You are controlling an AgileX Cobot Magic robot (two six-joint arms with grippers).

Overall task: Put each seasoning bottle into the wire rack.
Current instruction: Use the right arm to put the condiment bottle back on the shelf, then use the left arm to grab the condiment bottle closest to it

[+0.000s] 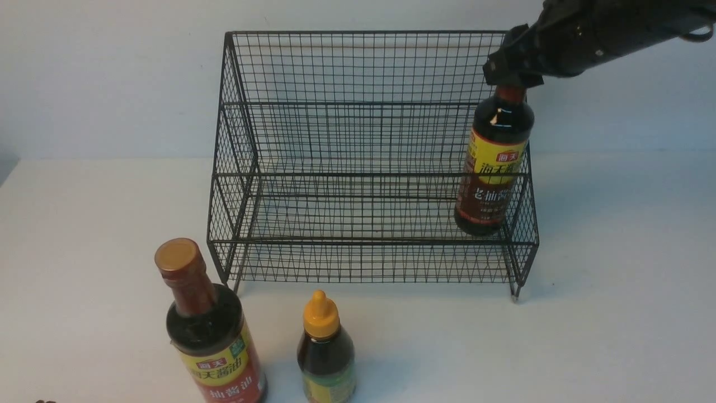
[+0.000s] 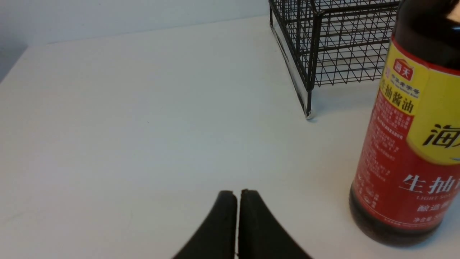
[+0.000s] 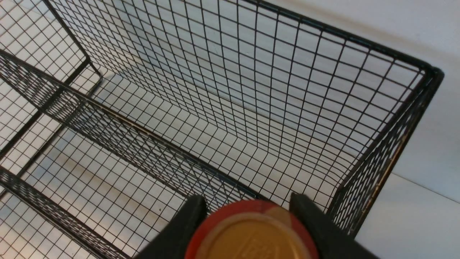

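The rack point(image 1: 363, 242) stands on the bench point(image 1: 615, 308) and has two tiers. It contains one bottle. This held bottle point(image 1: 495, 162) is tall and dark with a yellow-and-red label. It is upright in the lower front tier, at the right end, close to the side wall. I cannot tell if its base touches the mesh floor. The right gripper point(image 1: 510, 78) grips its tan cap, one finger on each side.

There are three bottles in all. The other two stand on the bench in front of the rack: the tall bottle point(image 1: 210, 336) and, near on its right, the short bottle point(image 1: 325, 352) with a yellow cap. The left gripper point(image 2: 237, 216) is pressed together, holds nothing, and is near the tall bottle.
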